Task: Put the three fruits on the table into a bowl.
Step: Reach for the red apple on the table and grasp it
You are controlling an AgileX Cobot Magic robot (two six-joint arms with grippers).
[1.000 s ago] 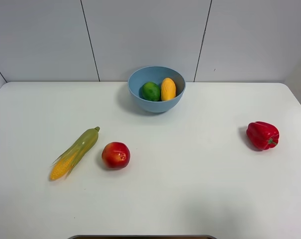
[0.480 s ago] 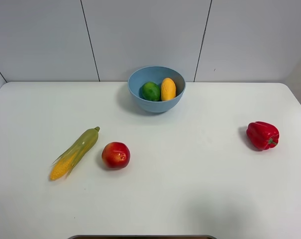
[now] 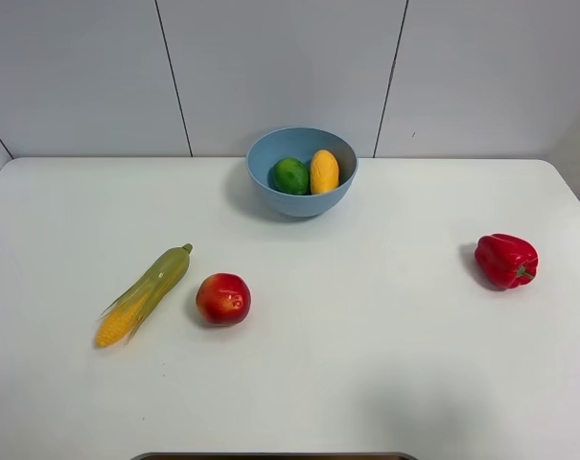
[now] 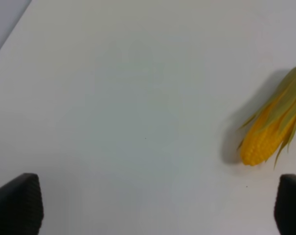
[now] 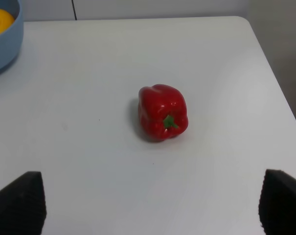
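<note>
Nothing moved, lime (image 3: 290, 175) and mango (image 3: 324, 172) held in bowl (image 3: 299, 203), red fruit (image 3: 222, 299) set well apart from bowl, left gripper (image 4: 152, 208) and right gripper (image 5: 152, 205) spread wide

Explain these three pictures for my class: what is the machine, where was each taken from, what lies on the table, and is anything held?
The machine is a robot with two arms, each ending in a two-fingered end effector with a camera at its wrist. The wide picture comes from a camera mounted high above the large white table. On it stands a round light-blue plastic bowl holding a glossy green lime and an oblong yellow-orange mango. A round red fruit with yellow blush lies beside a green-husked yellow corn cob; a lobed red bell pepper lies to the right. The other two pictures are wrist views: the left end effector looks towards the corn, the right end effector towards the pepper. The dark corner shapes are their open fingers. Nothing is held.
</note>
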